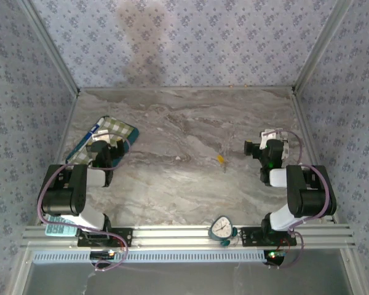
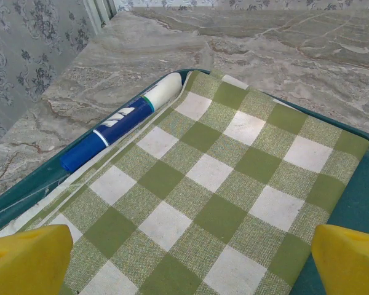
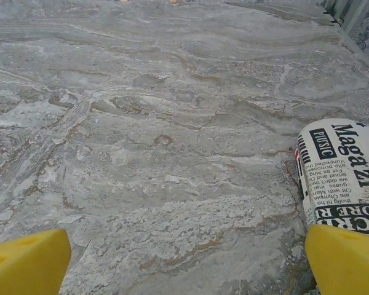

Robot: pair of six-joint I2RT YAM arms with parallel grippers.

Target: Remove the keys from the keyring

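Observation:
The keys (image 1: pixel 221 160) are a tiny yellow-orange-headed piece with a thin silvery shaft, lying on the marble table right of centre, between the two arms. I cannot make out the keyring at this size. My left gripper (image 1: pixel 109 146) is open over a green-and-white checked cloth (image 2: pixel 221 178) at the left. Its yellow pads (image 2: pixel 27 261) stand wide apart with nothing between them. My right gripper (image 1: pixel 264 142) is open too, low over bare marble to the right of the keys, pads (image 3: pixel 24 264) apart and empty.
The cloth lies in a teal tray (image 2: pixel 357 246) with a blue-and-white marker (image 2: pixel 120 123) along its left rim. A newsprint-patterned roll (image 3: pixel 341 172) sits by my right gripper's right pad. A small clock (image 1: pixel 221 228) stands on the front rail. Patterned walls close three sides.

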